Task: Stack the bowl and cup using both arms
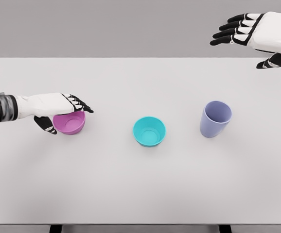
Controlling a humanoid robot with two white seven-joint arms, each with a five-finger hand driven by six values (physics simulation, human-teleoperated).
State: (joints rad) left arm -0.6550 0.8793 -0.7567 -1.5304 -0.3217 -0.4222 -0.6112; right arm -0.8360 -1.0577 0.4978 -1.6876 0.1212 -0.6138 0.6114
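Head view: a wide white surface (140,194) is shown, with ample bare room near and far. A lavender cup (215,119) stands at right, a teal bowl (149,131) at centre, a pink bowl (69,122) at left, all well apart. The left hand (62,109) is laid over the pink bowl, fingers nearly straight and reaching past its rim; a shallow hold could tip it. The right hand (250,31) is raised far right, fingers spread, empty.

Pale grey-white table (131,194) against a darker plain grey backdrop. Magenta-pink bowl (70,124), teal bowl (149,131), lavender-blue cup (215,119), all plain, no patterns. White hands with black fingers, left hand (58,109) and right hand (257,34), grey band on left wrist.
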